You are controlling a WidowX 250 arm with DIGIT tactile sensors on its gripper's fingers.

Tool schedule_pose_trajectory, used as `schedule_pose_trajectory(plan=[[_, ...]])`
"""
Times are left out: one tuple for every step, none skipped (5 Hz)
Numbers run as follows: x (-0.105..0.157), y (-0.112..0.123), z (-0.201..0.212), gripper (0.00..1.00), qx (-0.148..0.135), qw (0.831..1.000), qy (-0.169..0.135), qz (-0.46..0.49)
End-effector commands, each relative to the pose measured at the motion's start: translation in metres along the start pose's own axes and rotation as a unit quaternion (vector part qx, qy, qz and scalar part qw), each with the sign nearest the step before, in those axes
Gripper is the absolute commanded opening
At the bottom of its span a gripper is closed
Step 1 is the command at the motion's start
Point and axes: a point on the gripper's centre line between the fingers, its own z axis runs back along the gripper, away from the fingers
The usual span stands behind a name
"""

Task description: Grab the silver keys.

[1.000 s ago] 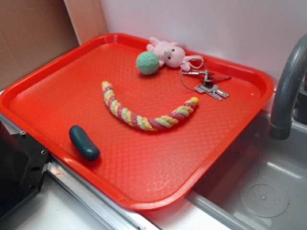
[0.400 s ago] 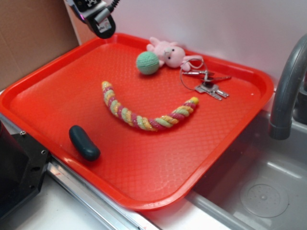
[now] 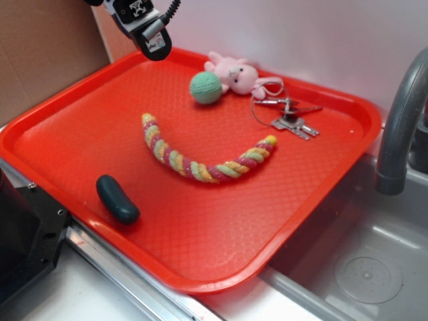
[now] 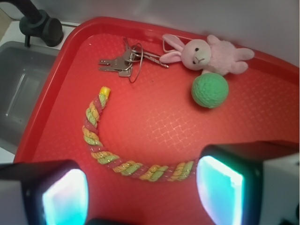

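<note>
The silver keys (image 3: 292,118) lie flat on a thin wire ring near the far right corner of the red tray (image 3: 100,100), just right of the pink plush bunny (image 3: 234,73). In the wrist view the silver keys (image 4: 123,61) sit at the upper left, far ahead of the fingers. My gripper (image 3: 152,41) hangs high above the tray's far left edge, well left of the keys. The gripper (image 4: 143,194) is open, its two pads wide apart with nothing between them.
A green ball (image 3: 206,87) rests against the bunny. A curved multicoloured rope (image 3: 200,164) lies mid-tray and a dark teal oblong (image 3: 117,199) near the front left. A grey faucet (image 3: 401,127) and sink (image 3: 364,267) are to the right, a cardboard wall (image 3: 40,53) to the left.
The gripper came into view at the top left and has moved a little right and down over the tray's far edge. Nothing on the tray has moved.
</note>
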Motion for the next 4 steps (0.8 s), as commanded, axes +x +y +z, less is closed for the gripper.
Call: schedule_pose_trajectory(plan=[[0.051, 0.007, -0.037, 1.0, -0.038, 0.999, 0.022, 0.014], [0.069, 0.007, -0.062, 1.0, -0.042, 0.998, 0.023, 0.038], [0.084, 0.007, -0.085, 1.0, -0.041, 0.997, 0.037, 0.056], [0.091, 0.004, -0.1, 1.0, -0.036, 0.997, 0.042, 0.047]])
